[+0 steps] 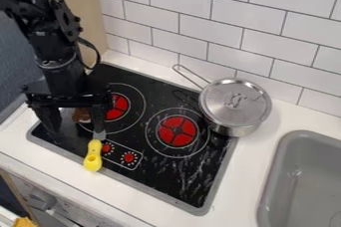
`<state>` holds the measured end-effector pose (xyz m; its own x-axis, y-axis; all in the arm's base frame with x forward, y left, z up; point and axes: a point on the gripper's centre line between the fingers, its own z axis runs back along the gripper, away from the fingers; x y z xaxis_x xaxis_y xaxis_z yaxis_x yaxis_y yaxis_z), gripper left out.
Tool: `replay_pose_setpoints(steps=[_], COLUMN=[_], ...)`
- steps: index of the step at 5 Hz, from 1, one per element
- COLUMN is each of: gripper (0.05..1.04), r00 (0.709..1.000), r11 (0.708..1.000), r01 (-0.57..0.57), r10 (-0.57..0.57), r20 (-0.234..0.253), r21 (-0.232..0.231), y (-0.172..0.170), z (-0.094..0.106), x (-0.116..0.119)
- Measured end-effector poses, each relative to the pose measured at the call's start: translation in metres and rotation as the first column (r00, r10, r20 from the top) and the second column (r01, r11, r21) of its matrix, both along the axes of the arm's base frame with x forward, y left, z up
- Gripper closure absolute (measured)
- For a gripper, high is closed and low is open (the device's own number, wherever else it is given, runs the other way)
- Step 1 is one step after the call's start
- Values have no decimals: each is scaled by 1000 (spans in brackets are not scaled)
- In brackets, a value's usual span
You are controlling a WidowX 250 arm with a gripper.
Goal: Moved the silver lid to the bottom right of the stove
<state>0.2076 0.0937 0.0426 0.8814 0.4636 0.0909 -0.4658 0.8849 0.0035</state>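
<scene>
Grey sink (269, 196) lies nearest; my gripper (76, 130) is spread, silver lid (235, 102) sits on the pot (233, 131), so I judge the whole move remains.

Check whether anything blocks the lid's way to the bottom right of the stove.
Nothing visible does: the lid sits on the pot, and I see no object between it and the bottom right of the stove. The yellow tool lies off to the left, near the gripper.

Room between lid (234, 101) and yellow handle (93, 156)
</scene>
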Motion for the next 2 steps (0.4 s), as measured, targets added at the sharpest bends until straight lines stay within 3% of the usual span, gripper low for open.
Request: replay_pose_setpoints(steps=[1,2], gripper=[83,83], r00=[1000,986], r11=[1000,984], r01=[6,160], r10=[-6,-156], r20=[-24,-55], r21=[-3,78], y=[-2,-21], z=[-5,-6], x=[-2,8])
